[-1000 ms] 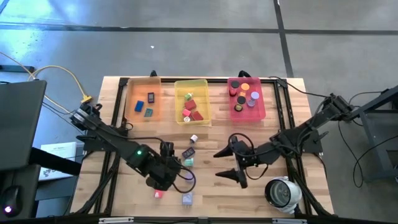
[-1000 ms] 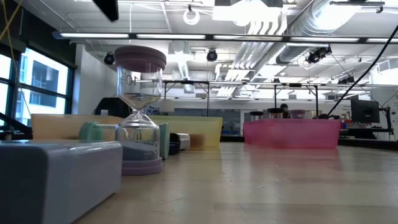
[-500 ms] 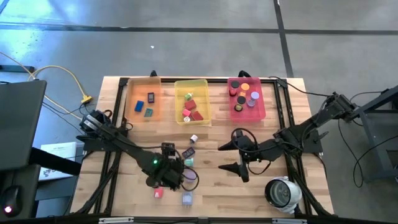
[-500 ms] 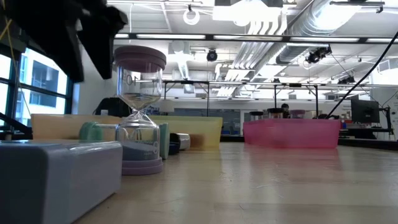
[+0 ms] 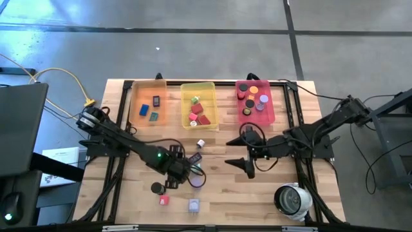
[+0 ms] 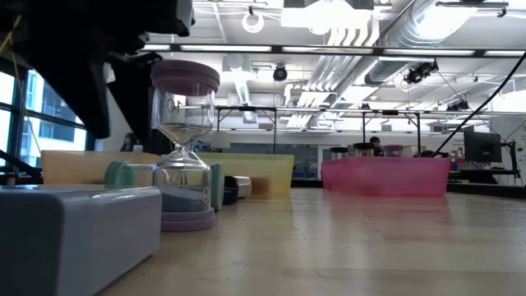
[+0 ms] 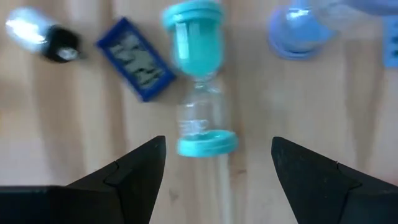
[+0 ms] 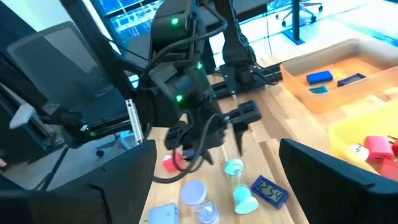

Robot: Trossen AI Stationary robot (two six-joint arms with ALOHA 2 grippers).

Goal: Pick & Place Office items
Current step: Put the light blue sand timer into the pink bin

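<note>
My left gripper (image 7: 214, 165) (image 5: 185, 169) is open and hovers over a teal hourglass (image 7: 199, 81) that lies on its side on the table; the fingers stand apart on either side of its nearer end without touching it. Beside the hourglass lie a small blue rectangular piece (image 7: 135, 59) and a small black-and-silver piece (image 7: 45, 41). A lavender hourglass (image 6: 185, 140) stands upright nearby. A black disc (image 5: 156, 188), a red cube (image 5: 163, 200) and a lavender cube (image 5: 194, 205) rest near the table's near edge. My right gripper (image 5: 248, 150) is open, above the table's middle.
Orange tray (image 5: 149, 103), yellow tray (image 5: 199, 106) and pink tray (image 5: 255, 103) line the far edge, each holding small pieces. A white-grey round device (image 5: 293, 200) sits at the near right corner. Bare wood lies between the two grippers and to the left of the left arm.
My left gripper has moved only slightly sideways, uncovering the black disc, and has come down into the low view. My right gripper has shifted a little toward the far edge. No piece has moved.
</note>
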